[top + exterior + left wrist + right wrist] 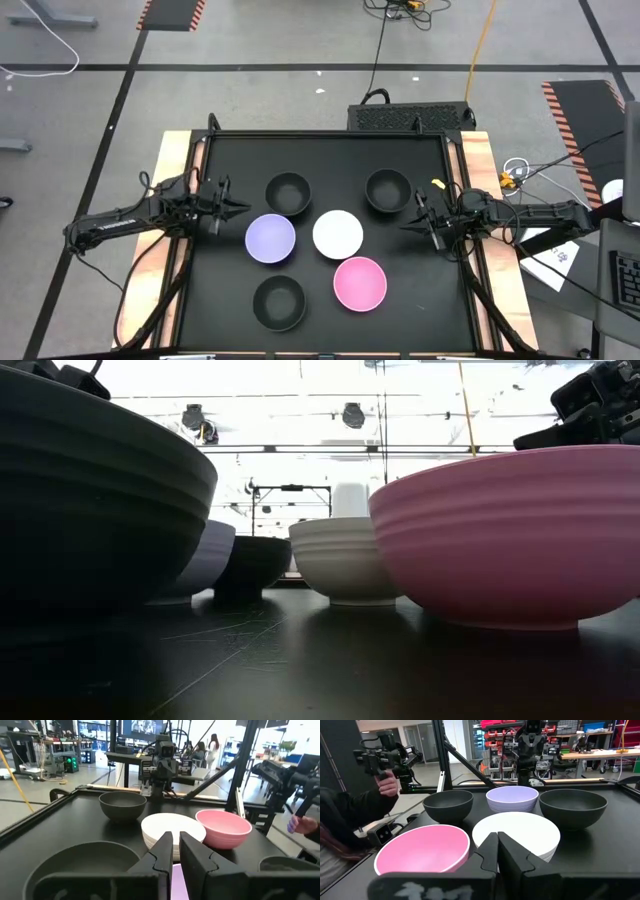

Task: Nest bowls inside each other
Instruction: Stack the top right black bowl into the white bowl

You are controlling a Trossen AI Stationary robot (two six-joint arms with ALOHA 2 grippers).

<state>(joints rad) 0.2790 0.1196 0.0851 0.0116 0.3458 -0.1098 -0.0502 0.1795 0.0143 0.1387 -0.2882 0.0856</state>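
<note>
Six bowls stand upright on their bases on the black table, all apart. In the high view a black bowl and another black bowl sit toward the far edge. The lavender bowl and white bowl are in the middle. The pink bowl and a third black bowl sit near. My left gripper hovers shut just left of the lavender bowl. My right gripper hovers shut, right of the white bowl.
The table has a raised black rim with wooden side boards. A person stands beyond the table's near side, holding a device. In the low view the near black bowl and pink bowl fill the foreground.
</note>
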